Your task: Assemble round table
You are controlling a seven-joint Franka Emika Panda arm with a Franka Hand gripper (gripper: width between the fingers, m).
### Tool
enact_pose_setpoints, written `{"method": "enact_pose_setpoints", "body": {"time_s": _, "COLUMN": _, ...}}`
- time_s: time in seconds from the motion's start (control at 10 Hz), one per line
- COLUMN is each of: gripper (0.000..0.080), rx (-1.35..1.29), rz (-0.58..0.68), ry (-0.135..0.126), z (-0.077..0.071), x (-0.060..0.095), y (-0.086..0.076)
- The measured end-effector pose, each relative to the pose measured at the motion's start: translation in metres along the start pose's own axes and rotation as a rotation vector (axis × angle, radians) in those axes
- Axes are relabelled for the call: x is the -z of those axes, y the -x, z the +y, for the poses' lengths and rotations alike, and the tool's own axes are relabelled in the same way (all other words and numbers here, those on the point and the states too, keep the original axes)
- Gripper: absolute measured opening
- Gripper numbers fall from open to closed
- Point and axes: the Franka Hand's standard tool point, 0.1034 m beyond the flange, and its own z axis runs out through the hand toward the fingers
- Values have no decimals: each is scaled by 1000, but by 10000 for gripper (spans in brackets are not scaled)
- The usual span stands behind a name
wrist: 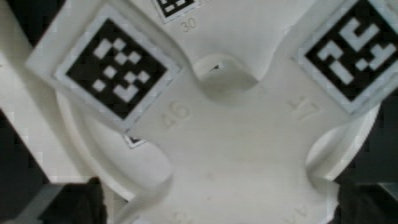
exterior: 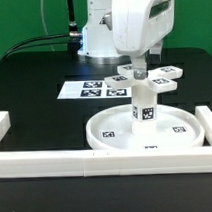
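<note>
Cross-shaped piece (exterior: 141, 80): sits level on top of the post, arms spread outward, tags facing up; in the wrist view (wrist: 214, 110) it fills the frame, two tagged arms and a smooth hub visible.
Post (exterior: 144, 105): stands upright at the middle of the disc, a tag on its side.
Round disc (exterior: 103, 139): lies flat on the black table (exterior: 33, 92), pushed close against the white border rails (exterior: 56, 161) at the front and at the exterior view's right.
Gripper (exterior: 139, 62): directly above the cross, fingers reaching down at its hub; they are apart, not clamped on it.
Marker board (exterior: 88, 90): flat on the table behind the disc, apart from it.
Step in hand: likely seating or screwing the cross onto the post.
Doing it well: keep the wrist vertical over the post's axis, press lightly, turn without tilting the post, and let the rails brace the disc.
</note>
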Motion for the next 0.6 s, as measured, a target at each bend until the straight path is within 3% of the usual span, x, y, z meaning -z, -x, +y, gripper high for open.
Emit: {"method": "enact_pose_setpoints", "body": {"time_s": 0.6, "gripper": 649, "rx": -4, "rz": -8, "ry": -17, "z": -4, "x": -5, "y": 4}}
